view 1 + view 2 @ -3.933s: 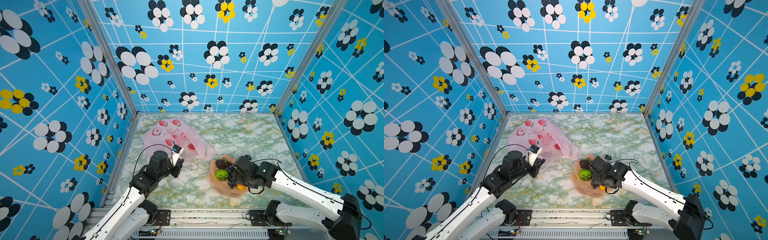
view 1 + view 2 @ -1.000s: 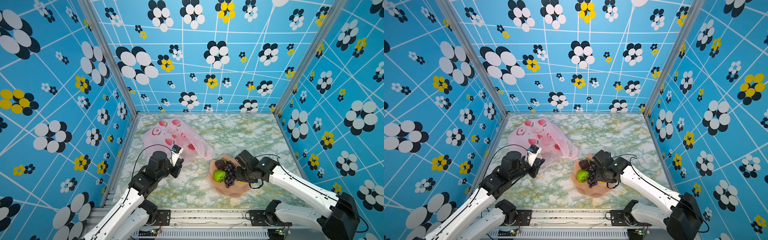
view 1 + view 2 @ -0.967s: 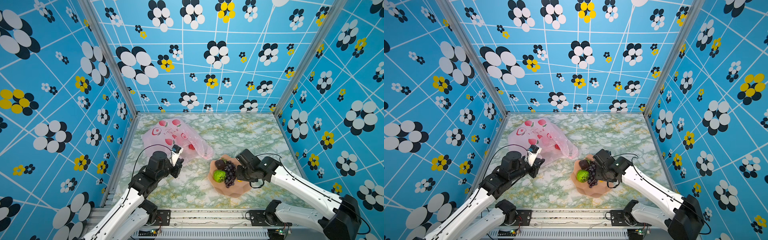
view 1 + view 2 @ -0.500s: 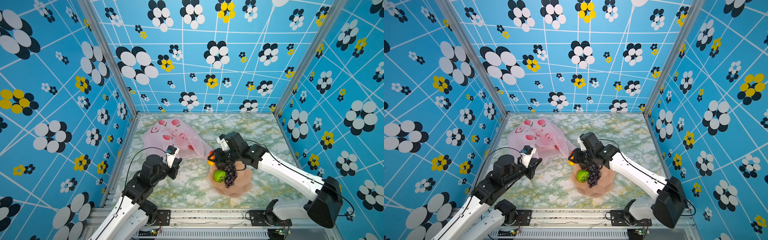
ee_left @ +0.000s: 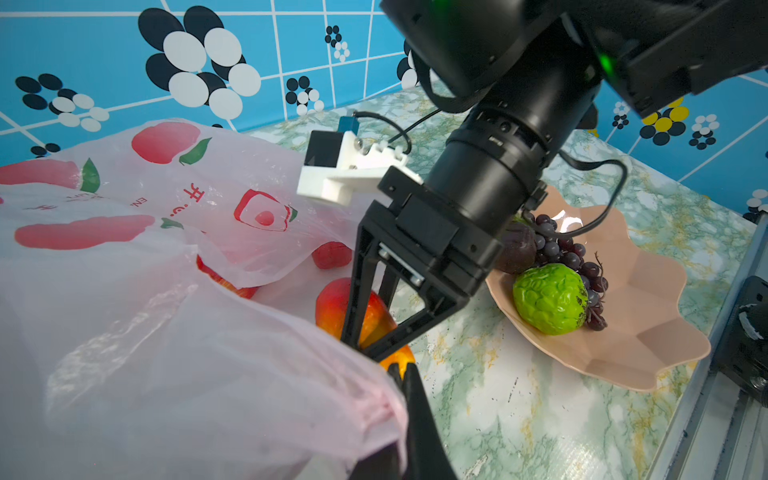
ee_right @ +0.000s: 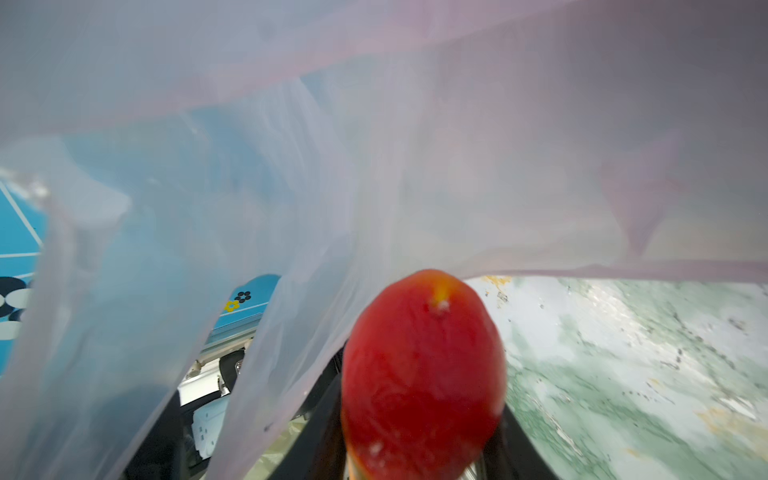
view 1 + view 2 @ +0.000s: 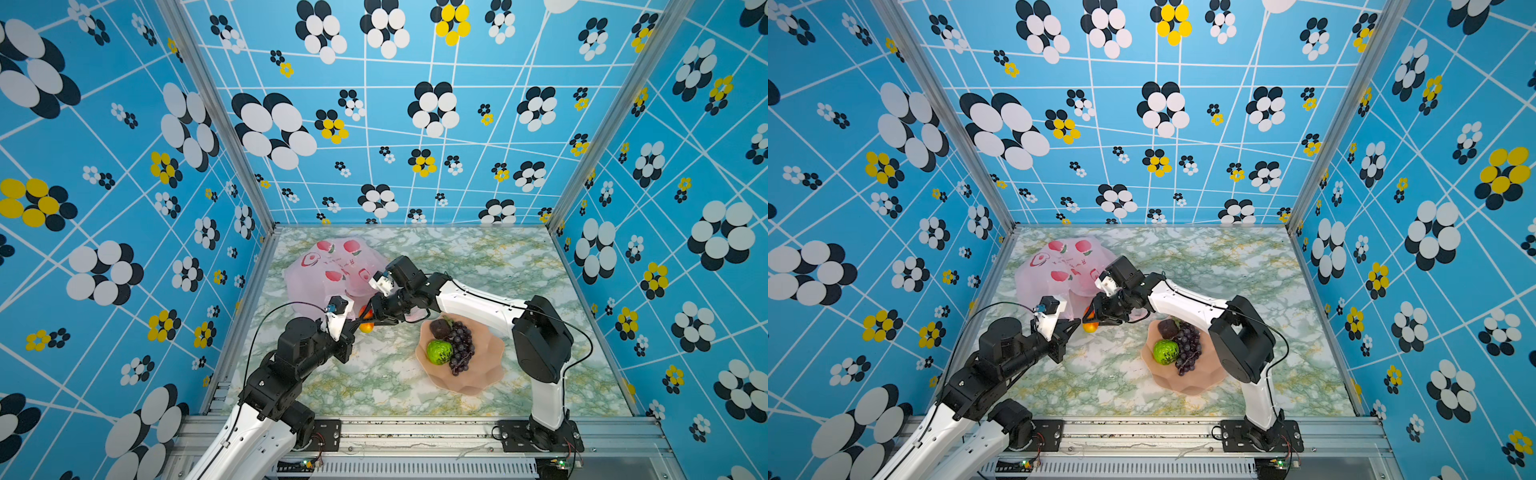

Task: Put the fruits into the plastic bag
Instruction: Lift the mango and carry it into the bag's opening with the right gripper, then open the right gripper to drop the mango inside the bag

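Jaws of the right gripper [image 5: 365,334] stand partway closed around a mango [image 6: 424,374], clamped across its middle with the red nose poking forward. The fruit hangs at the mouth of the bag [image 5: 166,332], just left of the rim of the bowl [image 7: 478,384]. The mango looks a smooth, hard toy: light, rigid, a little slick on its rounded sides. A hold across the widest part therefore seems safest, and it should drop cleanly once the jaws part.

The left gripper [image 5: 402,376] is pinched fully shut on the bag at its gathered rim, holding that edge up off the table [image 7: 374,374] on the side nearest the bowl. The bag is thin translucent pink film, crinkly and limp, printed with red fruit. With no stiffness of its own it likely sags shut if released, and the bunched rim or a handle is the only firm place to take it. Within its mouth a strawberry [image 5: 331,254] and another red fruit [image 5: 226,286] show, farther from the bowl than the mango.

The bowl itself, a rigid peach-pink scalloped dish, holds a knobbly green fruit [image 7: 439,352], a loose bunch of grapes [image 7: 459,347] best taken by the cluster's body, and a dark brown piece [image 7: 439,328].
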You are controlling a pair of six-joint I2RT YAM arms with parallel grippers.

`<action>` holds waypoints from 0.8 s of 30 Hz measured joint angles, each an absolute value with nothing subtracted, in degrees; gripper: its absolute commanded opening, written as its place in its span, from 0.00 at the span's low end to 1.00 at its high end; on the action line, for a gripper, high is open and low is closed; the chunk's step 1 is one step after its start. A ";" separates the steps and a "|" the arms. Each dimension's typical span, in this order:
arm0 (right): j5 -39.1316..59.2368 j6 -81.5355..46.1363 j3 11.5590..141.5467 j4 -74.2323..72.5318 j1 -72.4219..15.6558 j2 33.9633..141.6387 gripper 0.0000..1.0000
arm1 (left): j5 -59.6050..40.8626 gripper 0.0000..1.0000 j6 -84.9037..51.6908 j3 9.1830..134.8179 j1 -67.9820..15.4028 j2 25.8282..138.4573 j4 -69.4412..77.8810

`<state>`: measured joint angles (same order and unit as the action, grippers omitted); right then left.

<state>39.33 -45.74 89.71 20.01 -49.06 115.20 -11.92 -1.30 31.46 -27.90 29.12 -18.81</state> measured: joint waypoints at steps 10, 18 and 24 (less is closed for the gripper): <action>47.51 -46.54 102.50 21.08 -48.27 125.91 0.40 | -18.04 0.00 1.15 29.65 -27.90 29.04 -16.99; 49.32 -47.24 111.87 23.73 -43.20 132.31 0.39 | -23.00 0.00 1.76 29.58 -28.08 29.87 -16.78; 39.68 -46.15 115.68 25.61 -41.15 132.42 0.42 | -22.28 0.00 1.69 30.61 -28.14 29.36 -20.32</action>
